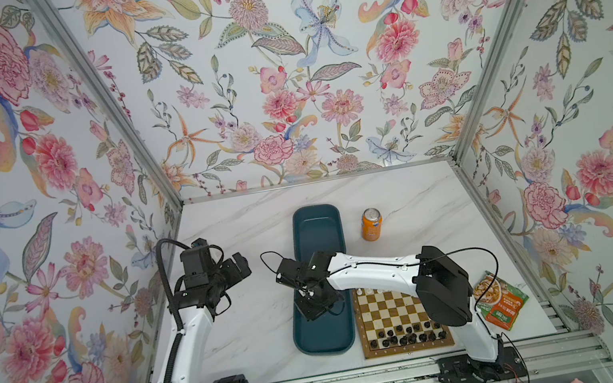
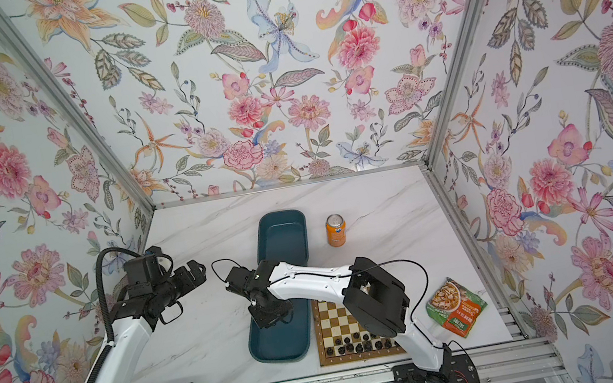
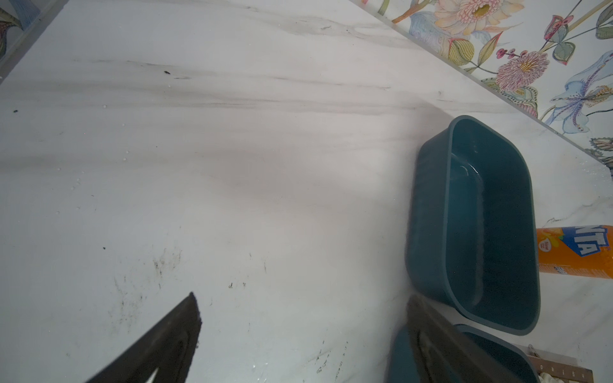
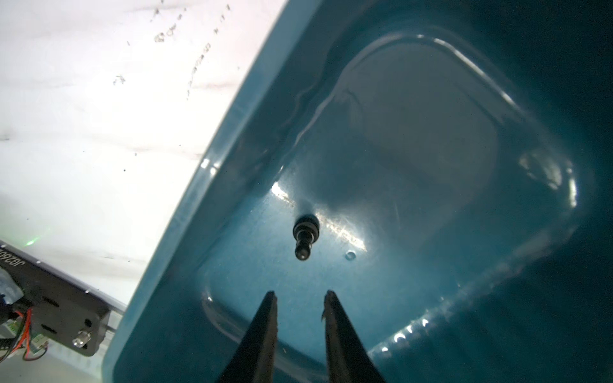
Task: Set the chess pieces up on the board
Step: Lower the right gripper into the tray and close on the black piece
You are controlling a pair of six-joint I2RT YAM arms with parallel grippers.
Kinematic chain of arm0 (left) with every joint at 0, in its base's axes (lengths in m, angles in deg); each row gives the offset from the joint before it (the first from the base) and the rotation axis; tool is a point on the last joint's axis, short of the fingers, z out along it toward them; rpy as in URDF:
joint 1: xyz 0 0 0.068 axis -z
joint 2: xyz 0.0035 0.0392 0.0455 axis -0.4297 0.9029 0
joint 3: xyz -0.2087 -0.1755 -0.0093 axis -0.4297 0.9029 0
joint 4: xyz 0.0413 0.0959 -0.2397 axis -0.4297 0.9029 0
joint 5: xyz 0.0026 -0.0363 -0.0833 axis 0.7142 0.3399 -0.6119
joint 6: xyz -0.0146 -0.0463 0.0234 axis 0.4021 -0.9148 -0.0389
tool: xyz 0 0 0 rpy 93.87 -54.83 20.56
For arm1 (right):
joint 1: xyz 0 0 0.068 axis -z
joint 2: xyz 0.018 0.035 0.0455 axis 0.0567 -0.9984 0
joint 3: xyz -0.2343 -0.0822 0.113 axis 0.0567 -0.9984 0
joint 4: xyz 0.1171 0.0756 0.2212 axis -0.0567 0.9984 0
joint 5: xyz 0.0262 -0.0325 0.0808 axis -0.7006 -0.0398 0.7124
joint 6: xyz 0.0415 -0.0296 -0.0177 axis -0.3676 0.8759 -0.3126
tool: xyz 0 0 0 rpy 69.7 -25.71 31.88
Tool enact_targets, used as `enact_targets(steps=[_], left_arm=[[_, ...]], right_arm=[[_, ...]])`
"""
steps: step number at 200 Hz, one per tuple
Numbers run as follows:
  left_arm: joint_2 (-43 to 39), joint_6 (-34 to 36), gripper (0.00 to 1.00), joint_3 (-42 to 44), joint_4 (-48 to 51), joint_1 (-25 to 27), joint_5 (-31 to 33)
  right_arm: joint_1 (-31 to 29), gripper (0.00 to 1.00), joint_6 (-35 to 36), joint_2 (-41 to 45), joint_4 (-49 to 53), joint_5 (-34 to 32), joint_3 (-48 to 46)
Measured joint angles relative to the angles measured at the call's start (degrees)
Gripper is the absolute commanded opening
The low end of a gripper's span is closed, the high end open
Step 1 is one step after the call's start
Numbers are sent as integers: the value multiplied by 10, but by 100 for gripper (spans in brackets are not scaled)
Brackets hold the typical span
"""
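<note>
Right tool (image 4: 300,295): positioned inside the near teal tray (image 4: 212,185), jaws narrow, nothing between them. One black chess piece (image 4: 306,239) rests on the tray floor just ahead of the tips, not touched; whether it stands or lies flat cannot be confirmed.

Left tool (image 3: 302,298): jaws wide, empty, over bare tabletop (image 3: 232,165), well apart from the work.

The board (image 1: 395,314) sits just beside the tray. Black pieces (image 1: 404,334) crowd its near rows; a few white ones (image 1: 372,290) show at its far edge.

Risks noted:
- The gap looks scarcely wider than the piece. A tip landing on it would likely push it across the glossy floor.
- A round, tiny body may squirt from a shallow pinch.
- On delivery, the crowded black rows leave little clearance, so neighbours could be toppled.
</note>
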Motion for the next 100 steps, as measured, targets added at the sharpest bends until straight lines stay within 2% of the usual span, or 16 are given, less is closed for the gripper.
enact_targets(steps=[100], left_arm=[[-2,-4,98,-3,4,-2,2]], right_arm=[[2,23,0,-28,-36,10,-5]])
